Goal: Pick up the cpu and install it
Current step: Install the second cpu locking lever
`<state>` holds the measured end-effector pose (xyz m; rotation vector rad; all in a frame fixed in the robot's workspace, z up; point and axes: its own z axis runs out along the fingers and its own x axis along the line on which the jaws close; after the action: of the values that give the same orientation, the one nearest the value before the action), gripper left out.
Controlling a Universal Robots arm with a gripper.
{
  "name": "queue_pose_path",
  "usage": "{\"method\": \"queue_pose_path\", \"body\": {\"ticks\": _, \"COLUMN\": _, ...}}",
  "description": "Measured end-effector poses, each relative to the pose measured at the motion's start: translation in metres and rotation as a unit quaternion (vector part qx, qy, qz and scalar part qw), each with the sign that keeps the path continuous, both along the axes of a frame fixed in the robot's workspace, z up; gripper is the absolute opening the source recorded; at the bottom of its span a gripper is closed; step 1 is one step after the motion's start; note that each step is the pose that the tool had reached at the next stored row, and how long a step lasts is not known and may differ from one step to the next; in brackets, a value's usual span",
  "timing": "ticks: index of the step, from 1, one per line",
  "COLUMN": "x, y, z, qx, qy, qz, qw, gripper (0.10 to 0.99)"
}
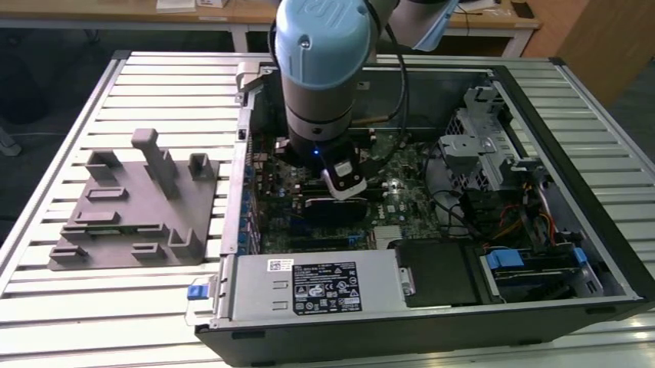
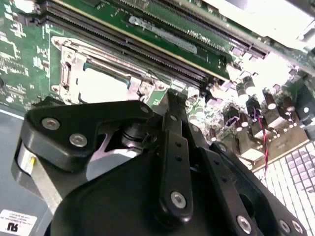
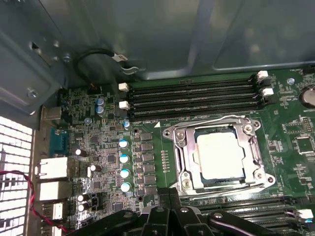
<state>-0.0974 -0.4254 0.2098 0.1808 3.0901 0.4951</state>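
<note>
Reaching straight down into the computer case [image 1: 532, 230], gripper [image 1: 343, 180] (closed and empty) above the socketed cpu [image 3: 218, 155].

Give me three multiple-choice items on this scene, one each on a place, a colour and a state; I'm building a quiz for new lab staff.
1. Where does the cpu lie?
A. On the grey fixture
B. In the metal-framed socket on the motherboard
C. On the power supply

2. What colour is the fixture on the table beside the computer case?
A. Grey
B. Red
C. Yellow

3. Where is the arm's gripper now?
A. Above the fixture
B. Outside the case, over bare table
C. Inside the open case, over the motherboard

Answers:
1. B: the first wrist view shows the pale square chip within the socket frame.
2. A: the exterior view shows it plain grey, at that view's left of the case.
3. C: the exterior view has the arm reaching down into the case, and both wrist views look onto the motherboard.
</note>
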Motion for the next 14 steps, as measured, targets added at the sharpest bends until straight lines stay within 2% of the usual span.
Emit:
{"method": "queue_pose_path", "body": {"ticks": 7, "x": 0.0, "y": 0.0, "z": 0.0003, "qx": -0.0006, "qy": 0.0, "qz": 0.0, "qw": 1.0, "gripper": 0.106}}
{"method": "queue_pose_path", "body": {"ticks": 10, "x": 0.0004, "y": 0.0012, "z": 0.0003, "qx": -0.003, "qy": 0.0, "qz": -0.001, "qw": 1.0, "gripper": 0.106}}
{"method": "queue_pose_path", "body": {"ticks": 14, "x": 0.0019, "y": 0.0061, "z": 0.0003, "qx": -0.0087, "qy": 0.0, "qz": -0.002, "qw": 1.0, "gripper": 0.106}}
